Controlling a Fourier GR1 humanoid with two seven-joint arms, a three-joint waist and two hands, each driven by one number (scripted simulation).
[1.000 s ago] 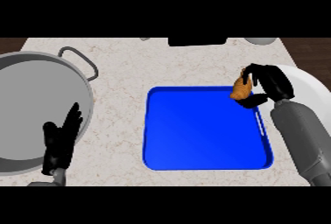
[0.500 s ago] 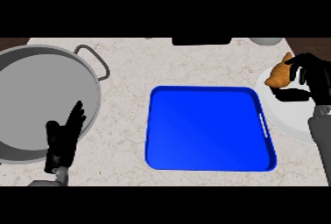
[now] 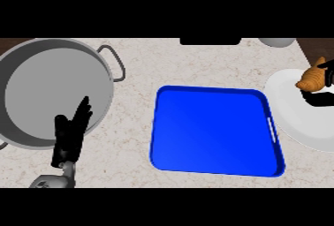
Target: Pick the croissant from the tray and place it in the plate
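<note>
- Right hand [image 3: 324,84] at the right edge is curled round the croissant [image 3: 311,78] — held over the white plate [image 3: 294,115].
- Croissant should be lowered onto the plate's middle before fingers get opened.
- Left hand [image 3: 70,134], lower left, is resting, fingers straight.

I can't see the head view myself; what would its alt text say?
The robot's right hand, at the right edge, holds a golden-brown croissant above a white round plate. An empty blue rectangular tray sits mid-counter, with a large grey metal pot at left, where the open left hand rests.
</note>
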